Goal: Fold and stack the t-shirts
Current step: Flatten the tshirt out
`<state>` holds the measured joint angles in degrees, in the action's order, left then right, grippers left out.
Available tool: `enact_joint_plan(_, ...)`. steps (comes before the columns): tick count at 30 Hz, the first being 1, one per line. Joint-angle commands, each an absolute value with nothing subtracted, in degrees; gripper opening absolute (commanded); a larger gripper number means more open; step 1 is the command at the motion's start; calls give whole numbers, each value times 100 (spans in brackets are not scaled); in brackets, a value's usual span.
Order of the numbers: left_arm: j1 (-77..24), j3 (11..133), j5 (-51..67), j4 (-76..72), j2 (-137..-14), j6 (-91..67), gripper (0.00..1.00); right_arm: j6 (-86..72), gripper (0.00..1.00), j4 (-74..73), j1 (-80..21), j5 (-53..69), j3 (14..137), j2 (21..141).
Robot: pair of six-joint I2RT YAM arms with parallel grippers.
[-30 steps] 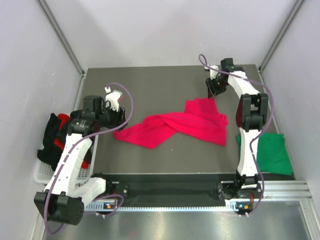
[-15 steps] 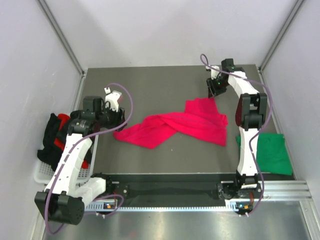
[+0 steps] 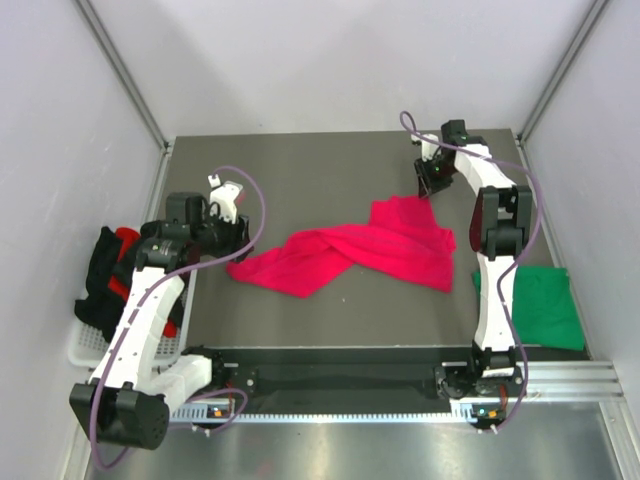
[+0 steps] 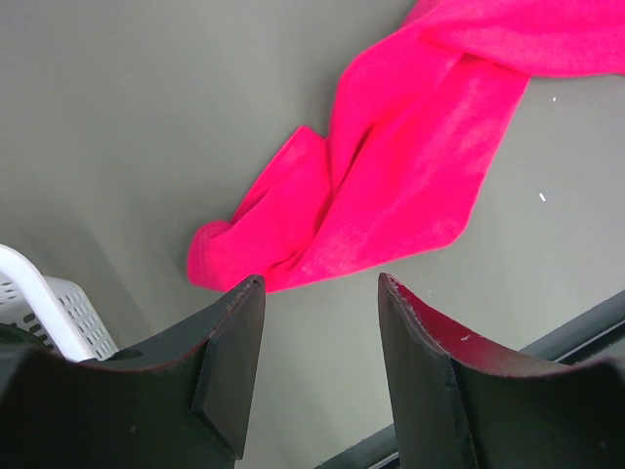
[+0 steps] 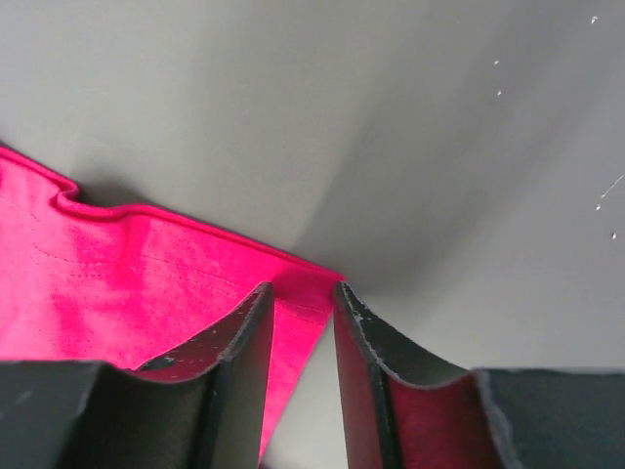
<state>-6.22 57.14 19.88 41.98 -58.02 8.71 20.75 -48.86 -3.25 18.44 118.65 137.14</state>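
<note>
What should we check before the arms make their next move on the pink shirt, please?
1. Right fingers lined up on the pink shirt: ok, its far corner shows between them.
2. Right fingers shut on that corner: not ok, a gap shows.
3. Left fingers open: ok.
4. Left fingers around the shirt's left end: not ok, the end lies just ahead of the tips.
5. Pink shirt flat: not ok, twisted and bunched mid-length.
6. Green shirt out of the way: ok, folded off to the right, apart from the pink one.
</note>
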Motion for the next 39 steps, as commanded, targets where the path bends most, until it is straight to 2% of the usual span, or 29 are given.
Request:
enact_joint_plan(1,-571,5643,2048,3955,-5757,888,55,1986,31,-5001,-308,1618,11971,13966)
enact_joint_plan(9,-545,5634,2065,3955,-5722,879,55,1898,34,-4939,-308,1362,11918,14045)
enact_joint_plan(12,-527,5634,2066,3946,-5722,870,55,1925,20,-4992,-325,1310,11909,14141)
enact_joint_plan(13,-527,5634,2074,3946,-5722,870,55,1925,7,-5001,-334,1292,11927,14159)
enact_joint_plan(15,-527,5625,2083,3955,-5713,879,55,1942,0,-5018,-334,1240,11918,14177)
enact_joint_plan(20,-519,5607,2065,3973,-5669,888,55,1960,0,-4905,-325,1187,11717,13827)
enact_joint_plan(24,-510,5607,2109,3964,-5625,870,55,1951,0,-4343,-334,1134,11164,12678)
enact_joint_plan(30,-501,5651,2153,3946,-5625,826,55,1872,0,-4324,-343,1362,10934,11683)
enact_joint_plan(39,-492,5686,2241,3946,-5669,809,55,1846,0,-4237,-404,1424,10425,11101)
